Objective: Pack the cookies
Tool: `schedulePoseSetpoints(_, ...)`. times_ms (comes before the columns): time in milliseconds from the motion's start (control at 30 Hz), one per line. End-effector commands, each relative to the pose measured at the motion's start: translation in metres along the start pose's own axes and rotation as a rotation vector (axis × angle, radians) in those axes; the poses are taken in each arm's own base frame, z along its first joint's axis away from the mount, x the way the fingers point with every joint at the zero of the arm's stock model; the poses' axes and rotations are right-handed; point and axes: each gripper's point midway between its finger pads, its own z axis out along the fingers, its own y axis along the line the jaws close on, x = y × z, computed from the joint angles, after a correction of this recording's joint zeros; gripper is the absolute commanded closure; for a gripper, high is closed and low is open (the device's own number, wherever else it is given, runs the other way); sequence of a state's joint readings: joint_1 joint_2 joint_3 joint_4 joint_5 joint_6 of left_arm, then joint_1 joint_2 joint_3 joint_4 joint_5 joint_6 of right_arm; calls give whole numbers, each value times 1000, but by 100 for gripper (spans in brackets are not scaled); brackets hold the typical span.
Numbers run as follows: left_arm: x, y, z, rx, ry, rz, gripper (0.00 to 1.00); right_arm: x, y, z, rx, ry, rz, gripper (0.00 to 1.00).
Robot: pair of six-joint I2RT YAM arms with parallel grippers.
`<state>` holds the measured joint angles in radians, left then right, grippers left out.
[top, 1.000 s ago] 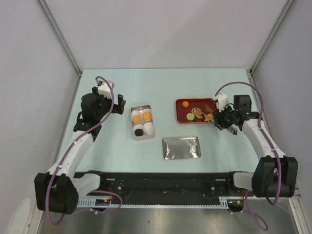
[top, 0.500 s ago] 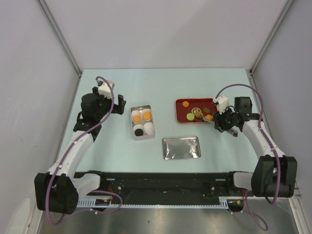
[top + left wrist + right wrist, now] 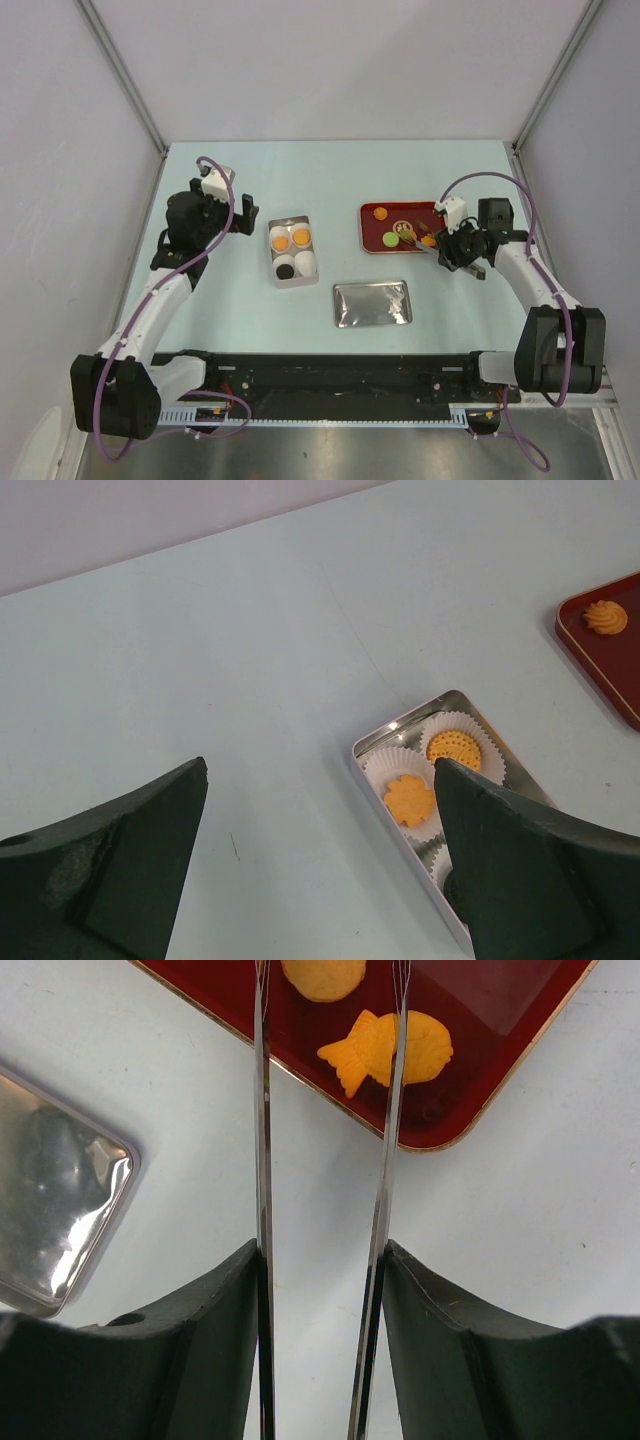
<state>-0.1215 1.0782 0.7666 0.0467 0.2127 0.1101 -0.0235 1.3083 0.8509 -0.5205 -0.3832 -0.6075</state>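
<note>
Fish-shaped cookie (image 3: 418, 1045) on the red tray (image 3: 500, 1020) looks light, brittle; pinch gently across its body; right hand (image 3: 322, 1260) clasps half-open tweezers (image 3: 262, 1110); left hand (image 3: 320, 770) gapes empty.

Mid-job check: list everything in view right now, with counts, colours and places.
table: one, light blue.
tin: one, silver, open, left of centre.
paper cups: four, white, inside tin; one empty.
cookies in tin: three, two orange, one black.
lid: one, silver, near centre.
tray: one, dark red, right of tin.
cookies on tray: at least four, orange, green, brown; one orange fish cookie.
tweezers: one, metal, tips over tray.
left gripper: open, empty, left of tin.
right gripper: holding tweezers, beside tray.
</note>
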Motion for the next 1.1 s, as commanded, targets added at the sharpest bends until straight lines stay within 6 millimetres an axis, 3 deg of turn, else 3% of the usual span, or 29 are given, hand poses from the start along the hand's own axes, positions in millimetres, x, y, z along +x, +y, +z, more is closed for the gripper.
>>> schedulePoseSetpoints(0,-13,-1,1,10,-37,20,0,-12,-9,3,17,-47,-38,47)
schedulePoseSetpoints(600,-14,-1,2,10,-37,20,0,-14,-7,10,9,-27,-53,48)
schedulePoseSetpoints(900,-14,-1,2,11,-38,19,0,-17,-17,6,51,-14,-63,48)
schedulePoseSetpoints(1067,-15,-1,1,11,-40,19,0,-21,-11,10,45,0,-94,50)
